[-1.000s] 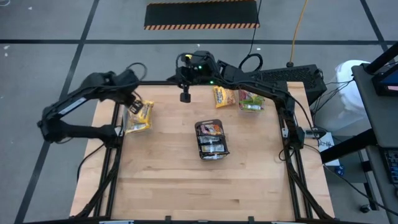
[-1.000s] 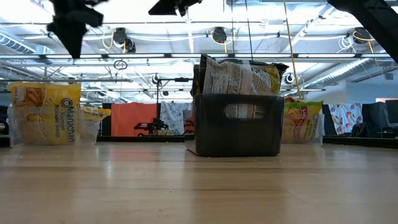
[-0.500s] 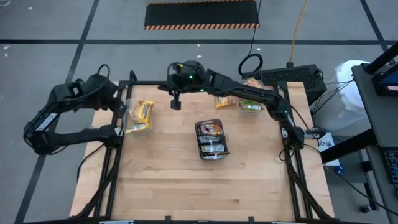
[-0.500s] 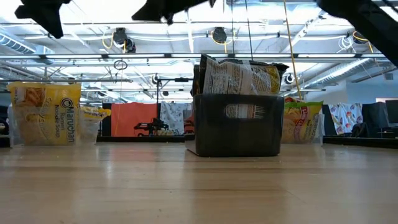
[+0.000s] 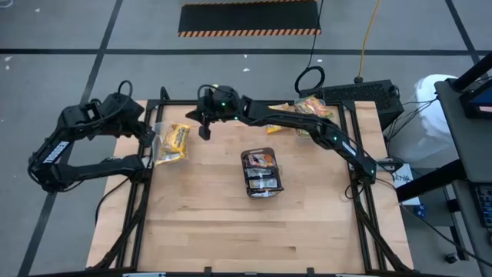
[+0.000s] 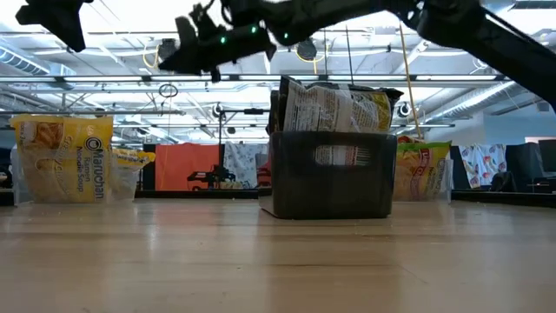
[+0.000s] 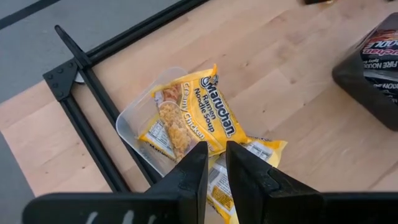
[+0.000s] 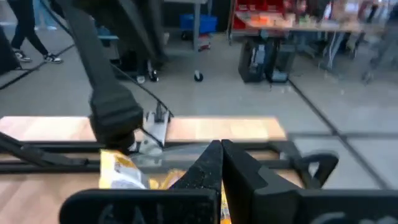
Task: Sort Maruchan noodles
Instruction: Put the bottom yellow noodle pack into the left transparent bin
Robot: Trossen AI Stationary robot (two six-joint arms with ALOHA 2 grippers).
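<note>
Two yellow packets [image 5: 172,143] lying in a clear tub [image 7: 134,115] at the table's [image 5: 254,223] left rear, just below and ahead of the left gripper [image 7: 211,163]. Left gripper pulled back over the table's left edge, above the tub, fingers [image 7: 193,168] a narrow slit apart with nothing between them, grasping nothing. Upper yellow packet face up, tilted across the tub, one corner over the rim; second one beneath it, poking out toward the table centre. Right gripper [image 5: 206,127] stretched far across the rear of the table, hanging in the air just right of the tub, jaws clenched tight on nothing; seen past its own closed fingers [image 8: 217,163], yellow packets right below the tips and the left arm [image 8: 106,81] just beyond. Dark packets [image 5: 261,171] standing packed in a dark tray [image 6: 330,183] at mid-table, well apart from the right gripper, toward the front and to its right. More packets, yellow and green-edged [image 5: 307,119], in another tub at the right rear, partly hidden under the right arm [image 5: 307,127]. In the low view, both grippers high above the tabletop, yellow packets [image 6: 65,161] at far left, tray in the middle, green-edged packet [image 6: 424,169] just right of the tray.
</note>
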